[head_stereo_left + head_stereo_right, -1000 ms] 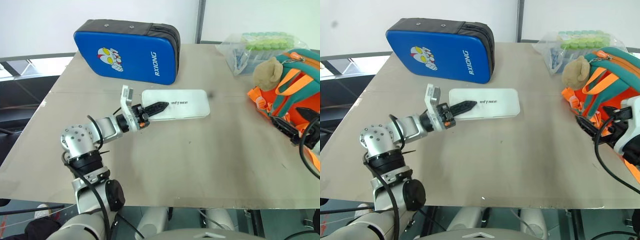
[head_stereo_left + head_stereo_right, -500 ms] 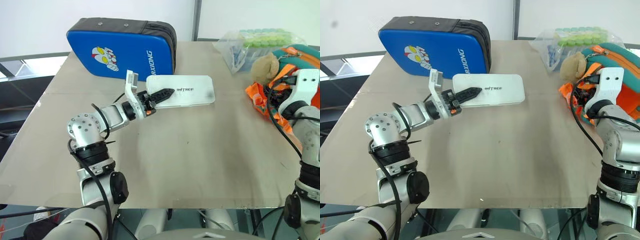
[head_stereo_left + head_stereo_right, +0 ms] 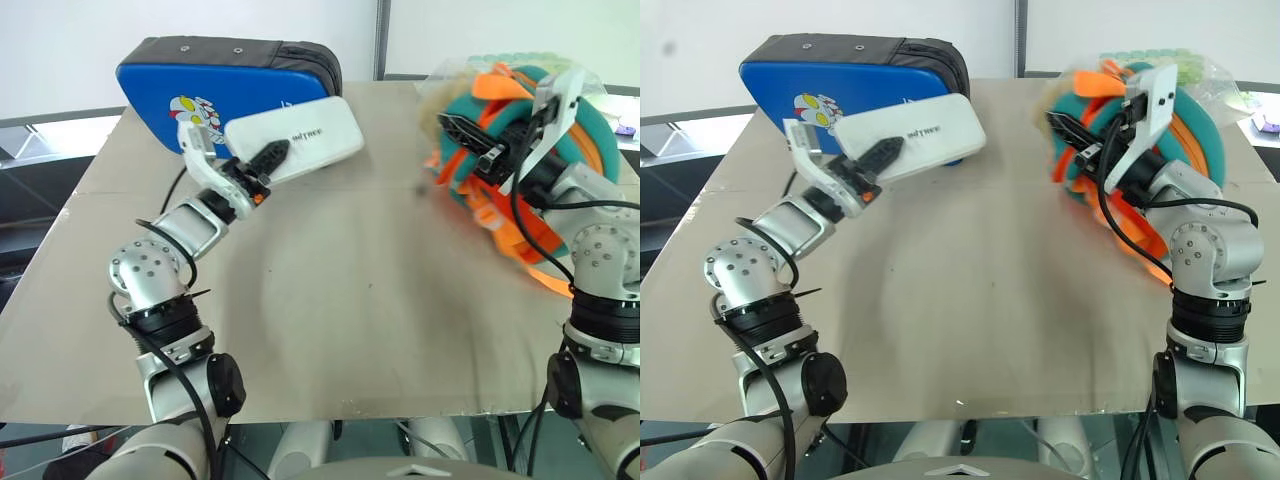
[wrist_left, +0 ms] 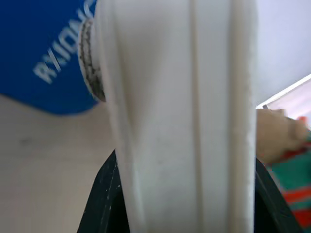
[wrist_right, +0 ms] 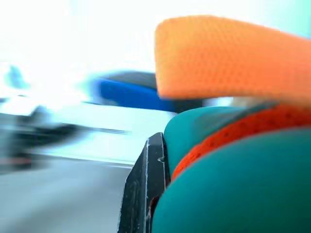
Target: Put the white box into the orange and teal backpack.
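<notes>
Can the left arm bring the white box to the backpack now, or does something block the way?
Probably yes: only bare table separates the lifted white box from the backpack held by the right tool.

A big blue padded case (image 3: 200, 90) with a cartoon figure and white lettering stood on its long edge at the far left of the tan worktop (image 3: 330, 300). A clear plastic bag (image 3: 1215, 75) lay at the far right corner.

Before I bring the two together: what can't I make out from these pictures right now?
- Orange and teal backpack: its opening is smeared by motion and covered by the right tool in the eye views.
- White box: its far end is cut off in the left wrist view.
- Left tool: the lower finger is under the box.
</notes>
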Robot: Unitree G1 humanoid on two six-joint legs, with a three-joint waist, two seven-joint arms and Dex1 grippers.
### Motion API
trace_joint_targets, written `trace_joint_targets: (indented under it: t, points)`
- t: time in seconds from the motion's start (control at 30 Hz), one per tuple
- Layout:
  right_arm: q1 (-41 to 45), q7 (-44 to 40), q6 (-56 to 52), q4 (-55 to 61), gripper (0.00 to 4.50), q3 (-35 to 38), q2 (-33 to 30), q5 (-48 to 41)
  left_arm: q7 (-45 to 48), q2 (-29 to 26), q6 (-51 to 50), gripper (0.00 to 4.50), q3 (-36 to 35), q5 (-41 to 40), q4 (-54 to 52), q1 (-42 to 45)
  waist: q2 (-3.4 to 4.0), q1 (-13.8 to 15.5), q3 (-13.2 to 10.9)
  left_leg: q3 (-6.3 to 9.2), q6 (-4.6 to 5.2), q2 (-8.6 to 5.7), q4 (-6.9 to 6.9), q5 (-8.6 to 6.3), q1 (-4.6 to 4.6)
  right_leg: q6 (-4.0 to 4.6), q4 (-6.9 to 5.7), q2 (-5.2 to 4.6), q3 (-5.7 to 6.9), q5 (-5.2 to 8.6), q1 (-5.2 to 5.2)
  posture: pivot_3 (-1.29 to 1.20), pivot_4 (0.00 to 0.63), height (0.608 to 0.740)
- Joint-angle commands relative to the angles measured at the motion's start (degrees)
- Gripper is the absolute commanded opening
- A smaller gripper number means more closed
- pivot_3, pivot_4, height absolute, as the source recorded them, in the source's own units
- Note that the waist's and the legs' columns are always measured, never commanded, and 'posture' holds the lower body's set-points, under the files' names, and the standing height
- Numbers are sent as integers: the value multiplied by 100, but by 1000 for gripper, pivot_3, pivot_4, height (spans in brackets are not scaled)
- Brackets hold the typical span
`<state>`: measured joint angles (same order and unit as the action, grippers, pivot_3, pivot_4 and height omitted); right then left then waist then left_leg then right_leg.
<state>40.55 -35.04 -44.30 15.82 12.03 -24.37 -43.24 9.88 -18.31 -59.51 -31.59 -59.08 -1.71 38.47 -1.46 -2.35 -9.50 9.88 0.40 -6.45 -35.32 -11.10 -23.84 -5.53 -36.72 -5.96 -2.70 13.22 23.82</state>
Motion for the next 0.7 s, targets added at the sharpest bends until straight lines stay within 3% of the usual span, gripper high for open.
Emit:
trace_joint_targets:
  t: [0.03, 0.13, 0.23, 0.43, 0.53, 0.7]
  points:
    - [-48, -603, -383, 689, 35, -219, -388, -635, 183, -453, 376, 1121, -203, -52, -399, -18, 0, 4, 0, -1, 0, -3, 0, 0, -1, 0, 2, -3, 1, 0, 0, 0, 150, 740]
    - [-232, -835, -534, 782, 35, -375, -618, -815, 597, -1073, 400, 1121, -186, -23, -847, -439, -1, 8, 0, -1, 2, -6, 0, -1, -1, -1, 3, -5, 1, 0, 0, 0, 150, 740]
    - [-497, -1144, -295, 622, 35, -871, -1058, -202, 1568, -1842, 627, 1121, -345, -7, -1440, -1224, -2, -2, -1, -2, 2, -4, 1, -1, 3, 0, -6, -4, -1, 0, 4, 0, 150, 740]
    - [-817, -1487, 65, 402, 35, -991, -1263, 91, 3189, -2911, 386, 1121, -1252, -969, -1409, -2143, 0, 52, -2, 2, 29, 2, 3, -16, 10, 7, -10, 2, 15, -3, -2, 0, 150, 740]
    - [-840, -1592, 146, 309, 35, -942, -1310, 99, 3689, -3302, 303, 1121, -1465, -1308, -1291, -2312, 0, 69, -3, 4, 29, 4, 3, -17, 12, 7, -10, 3, 17, -3, -3, 0, 150, 740]
    - [-747, -1765, 214, 101, 35, -906, -1393, 132, 4571, -3637, 802, 1121, -1025, -833, -1541, -2457, 2, 83, -3, 2, 29, 4, 3, -17, 14, 7, -7, 0, 14, -3, -8, 0, 150, 740]
